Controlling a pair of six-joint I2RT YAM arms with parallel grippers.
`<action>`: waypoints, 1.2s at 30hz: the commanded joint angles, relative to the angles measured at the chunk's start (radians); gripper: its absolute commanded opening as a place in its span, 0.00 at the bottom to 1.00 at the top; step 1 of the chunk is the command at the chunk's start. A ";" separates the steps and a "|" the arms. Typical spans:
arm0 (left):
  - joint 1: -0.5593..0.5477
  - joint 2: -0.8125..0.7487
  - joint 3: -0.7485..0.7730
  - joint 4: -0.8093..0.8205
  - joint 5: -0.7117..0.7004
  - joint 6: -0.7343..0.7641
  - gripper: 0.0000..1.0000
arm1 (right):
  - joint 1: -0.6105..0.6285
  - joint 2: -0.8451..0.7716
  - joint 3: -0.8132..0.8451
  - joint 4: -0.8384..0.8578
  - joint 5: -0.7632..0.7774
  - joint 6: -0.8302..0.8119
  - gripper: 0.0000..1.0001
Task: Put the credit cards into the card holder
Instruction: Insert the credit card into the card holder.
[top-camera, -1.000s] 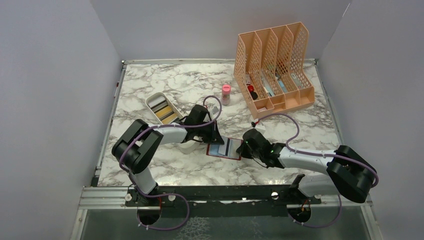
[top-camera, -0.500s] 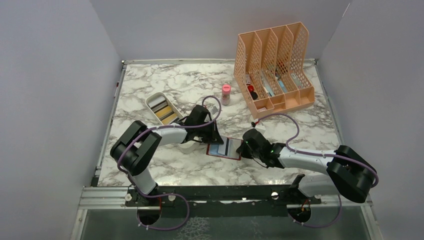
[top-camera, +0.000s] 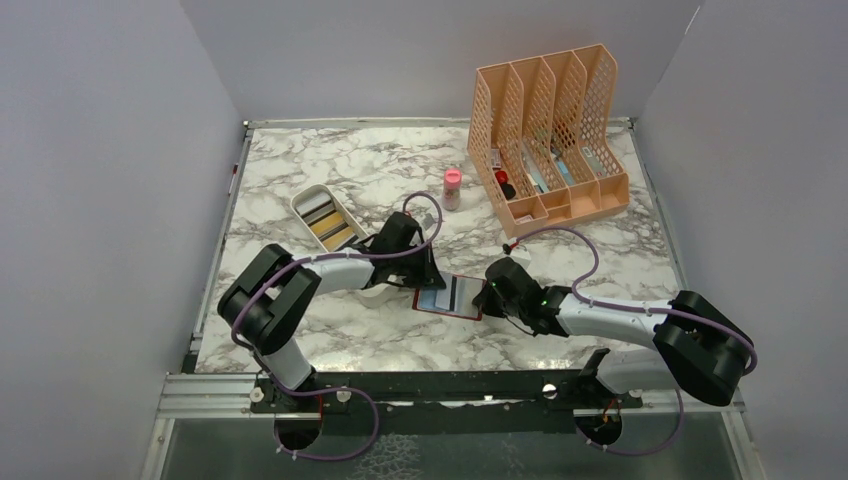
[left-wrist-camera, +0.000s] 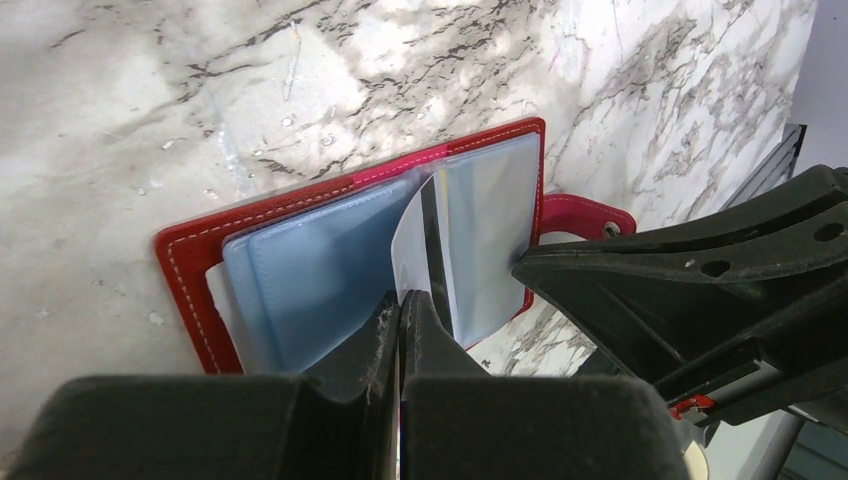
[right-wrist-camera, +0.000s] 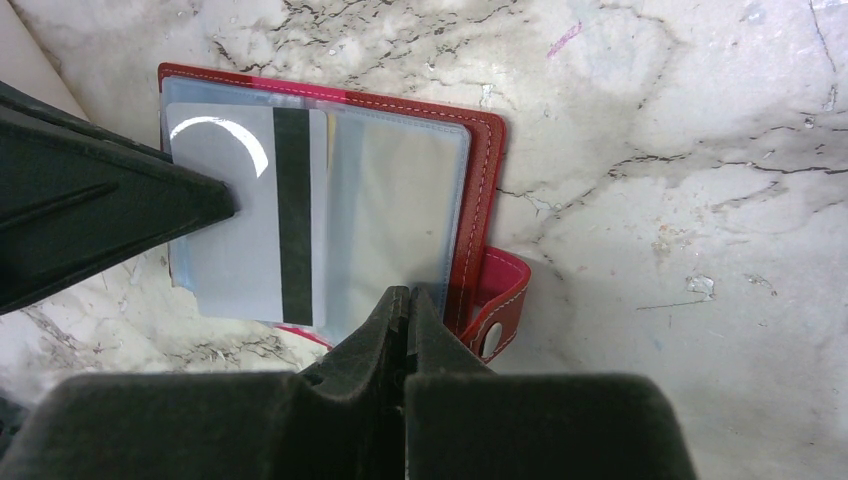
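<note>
Right wrist view: the red stitched card holder (right-wrist-camera: 487, 180) lies open on the white marble table (right-wrist-camera: 660, 130). The left gripper (left-wrist-camera: 402, 300) pinches a grey credit card with a black stripe (right-wrist-camera: 240, 230), holding it over the holder's left half. The right gripper (right-wrist-camera: 408, 296) has its fingers pressed together at the near edge of the clear plastic sleeve (right-wrist-camera: 400, 200). Whether they nip it, I cannot tell.
</note>
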 joint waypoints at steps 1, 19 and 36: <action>-0.026 0.040 -0.004 -0.016 -0.023 0.024 0.00 | -0.006 0.018 -0.038 -0.111 0.014 -0.019 0.04; -0.033 0.096 0.052 -0.055 -0.002 0.087 0.04 | -0.006 0.007 -0.019 -0.118 0.012 -0.034 0.10; -0.033 0.090 0.133 -0.253 -0.053 0.166 0.00 | -0.025 -0.071 0.039 -0.199 0.082 -0.076 0.17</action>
